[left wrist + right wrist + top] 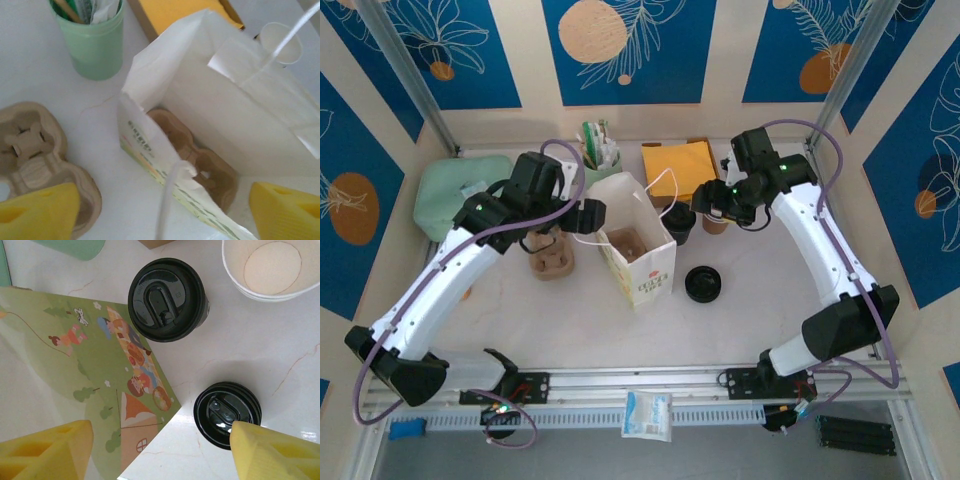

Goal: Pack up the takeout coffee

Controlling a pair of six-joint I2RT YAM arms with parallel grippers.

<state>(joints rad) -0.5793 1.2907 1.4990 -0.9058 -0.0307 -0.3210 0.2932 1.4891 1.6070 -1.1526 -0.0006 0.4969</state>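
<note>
White marbled tabletop: the lidded takeout coffee (pixel 167 300) stands just beside the paper bag (pixel 75 365). Right gripper (pixel 160 440) hovers above, spread and empty; left gripper (pixel 162 210) gapes over the bag's rim.

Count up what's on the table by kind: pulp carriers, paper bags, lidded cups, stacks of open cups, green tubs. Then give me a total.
Pulp carriers: 2
Paper bags: 1
Lidded cups: 1
Open cup stacks: 1
Green tubs: 1
Total: 6
</note>
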